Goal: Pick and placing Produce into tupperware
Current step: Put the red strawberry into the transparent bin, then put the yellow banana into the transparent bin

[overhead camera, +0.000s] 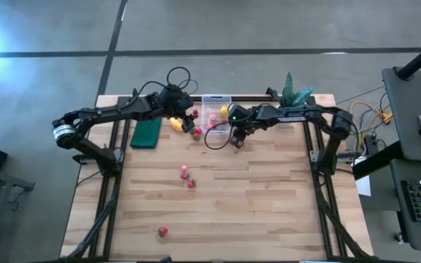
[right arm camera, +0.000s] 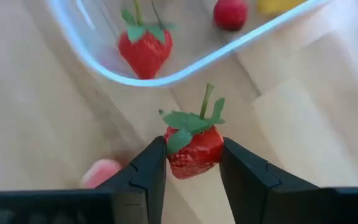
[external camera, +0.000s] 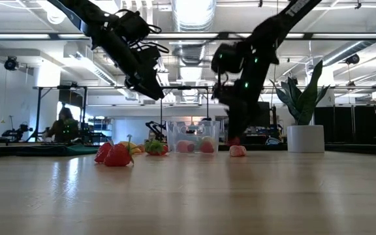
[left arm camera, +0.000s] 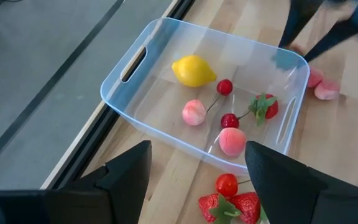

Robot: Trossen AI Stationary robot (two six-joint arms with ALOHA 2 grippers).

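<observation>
Right gripper (right arm camera: 191, 171) was down at the table just outside the clear box (overhead camera: 216, 100), fingers closed against both sides of 1 red strawberry (right arm camera: 193, 146) with green leaves and stem. A pale pink fruit (right arm camera: 101, 172) lay on the wood beside the left finger.

Left gripper (left arm camera: 197, 168) hovered to the left of the box, fingers spread wide, holding nothing.

Box (left arm camera: 166, 43) sat at the table's far edge and held 1 lemon (left arm camera: 192, 70), 2 pink fruits (left arm camera: 193, 112), 2 cherries (left arm camera: 225, 87) and 1 strawberry (left arm camera: 265, 106).

Loose on the table: strawberries (overhead camera: 187, 176) mid-table, 1 (overhead camera: 162, 232) near the front edge, a banana (overhead camera: 175, 123) beside the green pad (overhead camera: 146, 134). A potted plant (external camera: 305, 128) stood at the far right corner.
</observation>
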